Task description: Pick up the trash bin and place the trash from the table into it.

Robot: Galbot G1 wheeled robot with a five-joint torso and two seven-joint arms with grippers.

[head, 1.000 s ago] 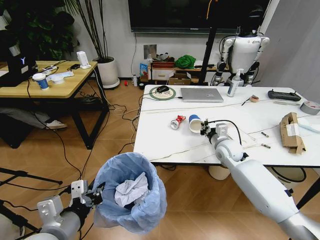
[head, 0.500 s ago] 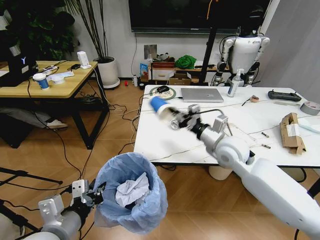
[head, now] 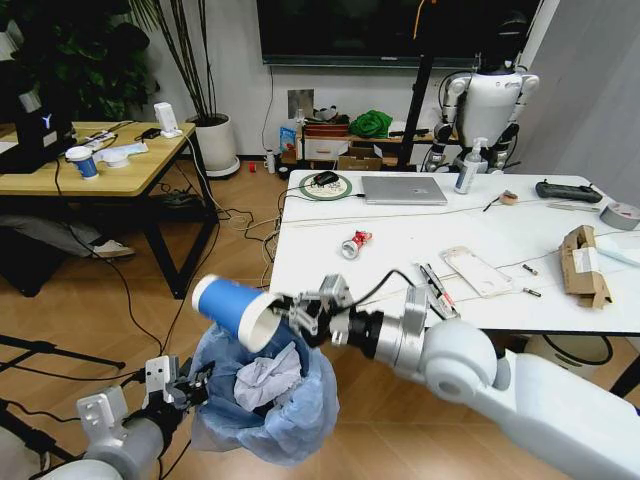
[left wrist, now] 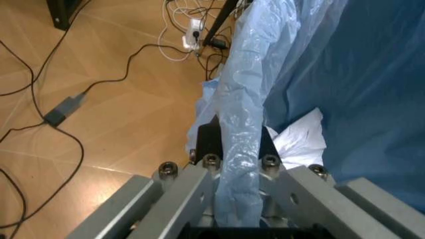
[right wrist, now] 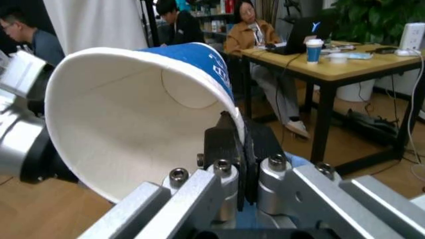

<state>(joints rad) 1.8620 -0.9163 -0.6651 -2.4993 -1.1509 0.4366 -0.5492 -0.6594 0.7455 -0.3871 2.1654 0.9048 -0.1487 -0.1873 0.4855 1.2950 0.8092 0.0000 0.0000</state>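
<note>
The trash bin (head: 262, 400), lined with a crinkled blue bag (left wrist: 345, 89), hangs low at the left in the head view, with crumpled white paper (head: 258, 382) inside. My left gripper (head: 183, 387) is shut on its rim. My right gripper (head: 298, 318) is shut on the rim of a white-blue paper cup (head: 232, 308), held on its side just above the bin's mouth; the right wrist view shows the paper cup (right wrist: 143, 119) pinched between the fingers (right wrist: 229, 144). On the table (head: 330, 285) lie a crushed red-white can (head: 354, 243), a flat white packet (head: 478, 270) and a torn brown cardboard box (head: 583, 265).
A silver laptop (head: 403, 189), a grey tape roll (head: 620, 214), a spray bottle (head: 466, 168) and a black controller (head: 566, 190) sit along the table's far side. A wooden desk (head: 90, 170) stands at the left, cables run over the floor, and a white robot (head: 487, 105) stands behind the table.
My right arm has swung the paper cup off the table, leftward and up, to just over the bin. The left arm and bin have held nearly still.
</note>
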